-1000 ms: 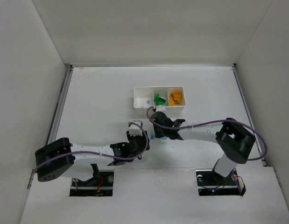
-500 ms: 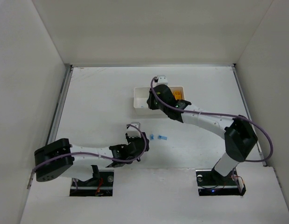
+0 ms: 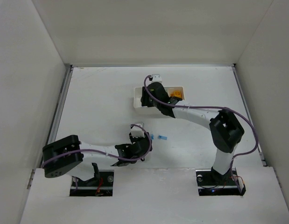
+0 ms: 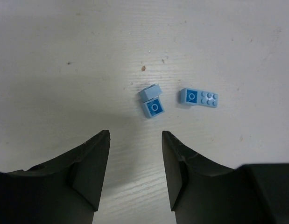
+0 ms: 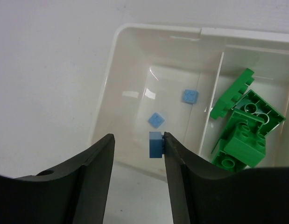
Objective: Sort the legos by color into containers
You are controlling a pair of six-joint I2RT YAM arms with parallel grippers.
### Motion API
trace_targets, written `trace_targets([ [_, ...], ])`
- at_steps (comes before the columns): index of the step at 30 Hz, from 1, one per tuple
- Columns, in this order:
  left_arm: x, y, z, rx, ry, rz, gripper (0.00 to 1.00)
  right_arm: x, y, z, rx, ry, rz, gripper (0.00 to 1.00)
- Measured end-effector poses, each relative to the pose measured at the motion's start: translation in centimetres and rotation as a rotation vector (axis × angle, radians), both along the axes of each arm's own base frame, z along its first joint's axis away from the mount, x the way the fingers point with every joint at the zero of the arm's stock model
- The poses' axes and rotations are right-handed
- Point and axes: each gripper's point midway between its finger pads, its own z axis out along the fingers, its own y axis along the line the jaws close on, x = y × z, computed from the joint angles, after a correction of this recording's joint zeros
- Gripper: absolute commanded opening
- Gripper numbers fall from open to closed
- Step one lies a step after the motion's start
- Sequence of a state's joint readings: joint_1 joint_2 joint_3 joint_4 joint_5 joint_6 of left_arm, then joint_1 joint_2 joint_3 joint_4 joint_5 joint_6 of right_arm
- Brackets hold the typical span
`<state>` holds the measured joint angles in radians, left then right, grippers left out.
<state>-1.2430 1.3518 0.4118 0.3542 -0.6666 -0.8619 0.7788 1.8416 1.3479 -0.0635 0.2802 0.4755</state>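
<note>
Touching the inner face of one finger of the right gripper (image 5: 137,140), a tiny light-blue plastic brick (image 5: 156,144) sits over the near wall of the left-end compartment of the small white three-compartment plastic tray (image 5: 153,29). That claw is spread: a clear gap lies between the brick and the other finger, so nothing is pinched. Whether the brick is stuck to the finger or loose in the air cannot be told.

On the floor of the same compartment lie a second light-blue brick (image 5: 156,119) and a third light-blue brick (image 5: 190,96), apart from each other, the third close to the divider. The middle compartment holds a pile of green plastic bricks (image 5: 240,135), one leaning on that divider. The right-end compartment holds yellow-orange bricks (image 3: 176,96), partly hidden by the arm.

The tray stands toward the far edge of the white bench (image 3: 97,102), about midway between its left and right edges. Toward the near edge lie a tipped light-blue cube brick (image 4: 152,102) and a flat light-blue plate brick (image 4: 198,97), just beside each other, not touching. The left gripper (image 4: 135,135) hovers on their left side, its claw spread and empty.
</note>
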Motion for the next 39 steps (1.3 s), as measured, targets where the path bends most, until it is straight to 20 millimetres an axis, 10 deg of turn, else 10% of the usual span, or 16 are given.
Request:
trace_targets([
  [20, 0.5, -1.7, -0.5, -0.006, 0.006, 0.014, 0.45, 0.0, -1.1, -0.6, 0.085, 0.016, -0.01, 0.66],
  [29, 1.0, -2.2, -1.0, 0.009, 0.009, 0.023, 0.4, -4.1, -5.4, 2.5, 0.165, -0.056, -0.025, 0.6],
  [39, 2.4, -3.7, -1.5, 0.053, -0.011, 0.054, 0.25, -10.2, -9.6, -0.2, 0.186, -0.024, -0.037, 0.59],
])
